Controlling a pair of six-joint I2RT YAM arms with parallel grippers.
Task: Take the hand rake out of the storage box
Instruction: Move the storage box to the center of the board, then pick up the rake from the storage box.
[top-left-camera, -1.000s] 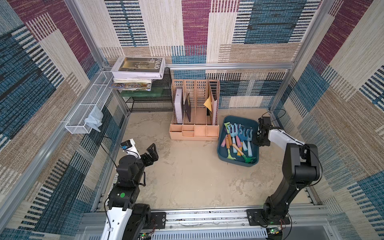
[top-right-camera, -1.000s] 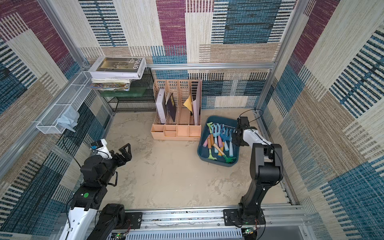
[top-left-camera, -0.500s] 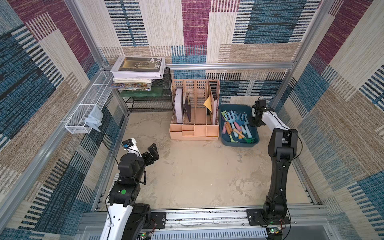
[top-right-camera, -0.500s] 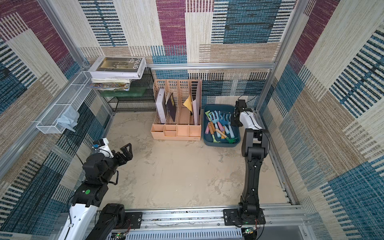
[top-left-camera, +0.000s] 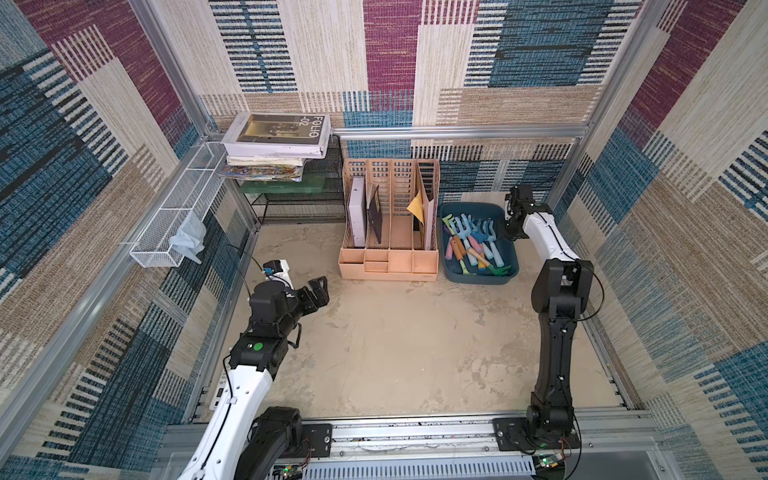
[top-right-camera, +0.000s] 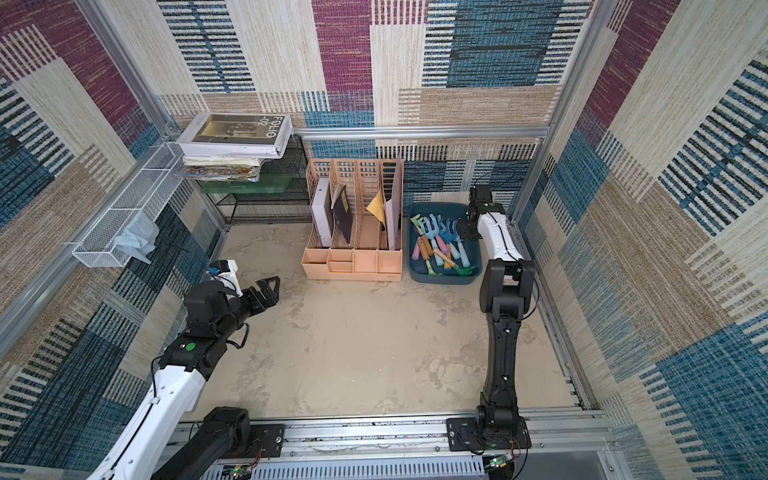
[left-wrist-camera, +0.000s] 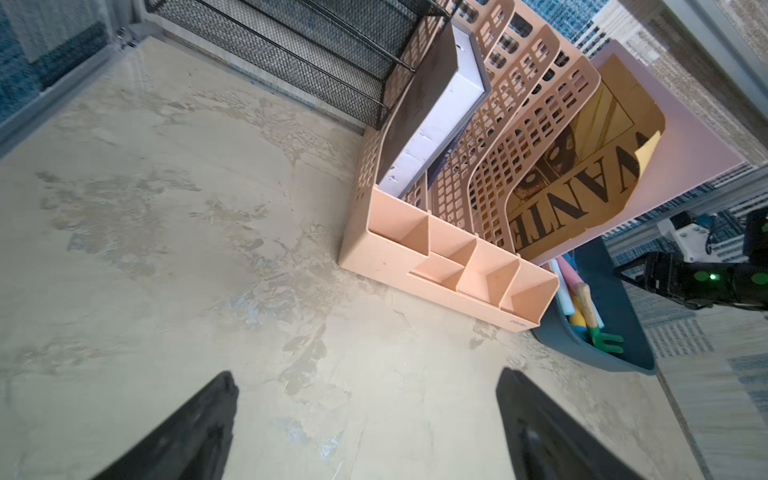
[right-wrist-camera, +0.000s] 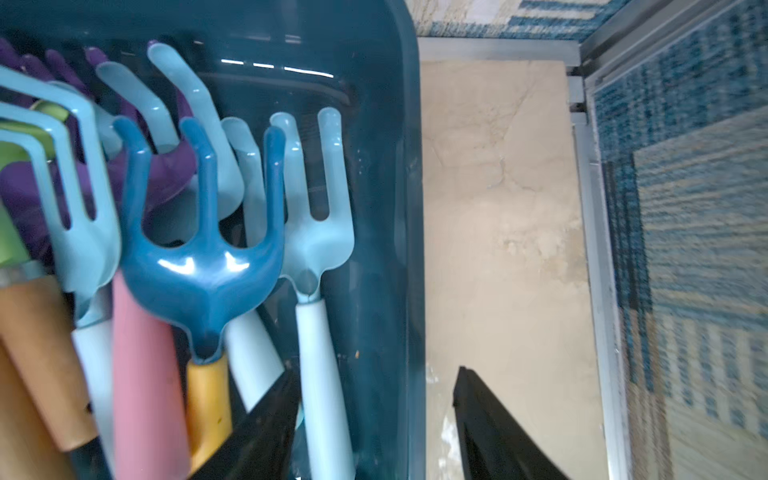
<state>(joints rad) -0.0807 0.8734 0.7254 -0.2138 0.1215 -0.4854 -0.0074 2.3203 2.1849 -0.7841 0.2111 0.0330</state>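
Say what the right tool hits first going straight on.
Probably the side wall of the storage box: the right tool is open and straddles its rim, one finger inside beside the pale blue hand rake. Depth unclear.

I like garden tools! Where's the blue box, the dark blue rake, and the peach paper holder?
storage box (top-left-camera: 478, 279), in a top view, front wall.
dark blue rake (right-wrist-camera: 203, 282), right wrist view, head below the prongs.
peach file organizer (top-left-camera: 386, 274), in a top view, front wall.

Within 1 s: storage box (top-left-camera: 478, 278) shoved beside organizer (top-left-camera: 388, 262); right claw (right-wrist-camera: 376, 372) opened.
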